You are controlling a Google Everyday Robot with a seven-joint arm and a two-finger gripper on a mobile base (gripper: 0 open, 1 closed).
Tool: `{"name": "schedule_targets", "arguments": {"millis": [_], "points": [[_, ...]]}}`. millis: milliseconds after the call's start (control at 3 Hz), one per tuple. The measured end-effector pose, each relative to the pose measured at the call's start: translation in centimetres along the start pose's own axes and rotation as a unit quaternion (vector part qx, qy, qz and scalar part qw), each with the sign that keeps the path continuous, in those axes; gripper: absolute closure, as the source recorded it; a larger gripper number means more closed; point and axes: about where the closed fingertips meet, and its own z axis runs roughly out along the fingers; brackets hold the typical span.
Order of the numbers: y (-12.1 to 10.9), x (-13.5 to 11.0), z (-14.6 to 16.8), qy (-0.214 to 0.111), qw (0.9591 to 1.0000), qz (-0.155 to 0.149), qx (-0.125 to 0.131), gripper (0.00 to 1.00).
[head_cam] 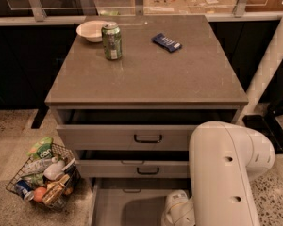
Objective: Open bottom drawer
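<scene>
The bottom drawer (127,206) is pulled out at the foot of the grey-beige cabinet, and I look down into its plain grey inside. Its front and black handle lie below the picture's lower edge, out of view. My white arm (226,173) reaches down at the lower right, and its wrist (178,212) hangs over the drawer's right part. My gripper is hidden below the lower edge, past the wrist. The middle drawer (132,168) and the top drawer (127,138) each stand a little way out, with their black handles showing.
On the cabinet top (146,74) stand a green can (112,41), a white bowl (92,30) and a blue packet (166,42). A wire basket (45,178) of groceries sits on the floor to the left. A white post (273,55) stands to the right.
</scene>
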Motion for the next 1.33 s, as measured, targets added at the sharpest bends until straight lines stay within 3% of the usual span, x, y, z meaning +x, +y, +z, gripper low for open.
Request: {"name": "schedule_targets", "arguments": {"millis": [667, 1333], "points": [[-0.01, 0.01, 0.04, 0.0, 1.0, 0.0, -0.001, 0.04], [-0.6, 0.07, 0.01, 0.0, 1.0, 0.0, -0.001, 0.0]]}}
